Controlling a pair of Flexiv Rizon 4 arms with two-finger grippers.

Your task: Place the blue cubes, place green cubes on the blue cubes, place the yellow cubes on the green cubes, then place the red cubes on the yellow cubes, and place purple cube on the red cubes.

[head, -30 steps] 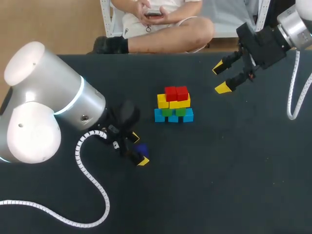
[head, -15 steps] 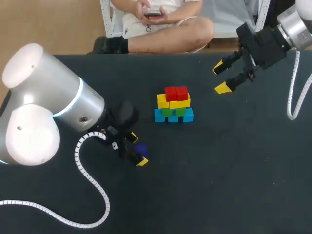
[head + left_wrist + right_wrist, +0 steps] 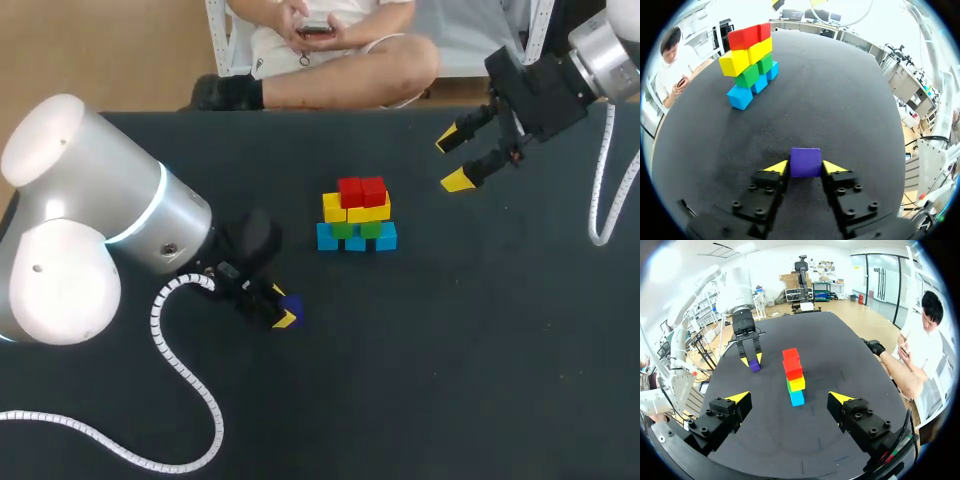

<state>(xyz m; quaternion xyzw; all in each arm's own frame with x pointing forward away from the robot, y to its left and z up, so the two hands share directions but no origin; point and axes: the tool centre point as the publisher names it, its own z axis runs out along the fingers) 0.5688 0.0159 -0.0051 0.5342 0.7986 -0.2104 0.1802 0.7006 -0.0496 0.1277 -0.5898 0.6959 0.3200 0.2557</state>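
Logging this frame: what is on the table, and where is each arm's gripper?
blue cubes: three showing, blue, bottom row of the stack at mid-table.
green cubes: two showing, green, on the blue row.
yellow cubes: two showing, yellow, on the green ones.
red cubes: two, red, top of the stack.
purple cube: one, purple, apart from the stack on the near left side, between the left gripper's fingers.
table: one, black, under everything.
left gripper: one, black with yellow tips, low over the table, closed on the purple cube.
right gripper: one, black with yellow tips, open and empty, at the far right of the table.
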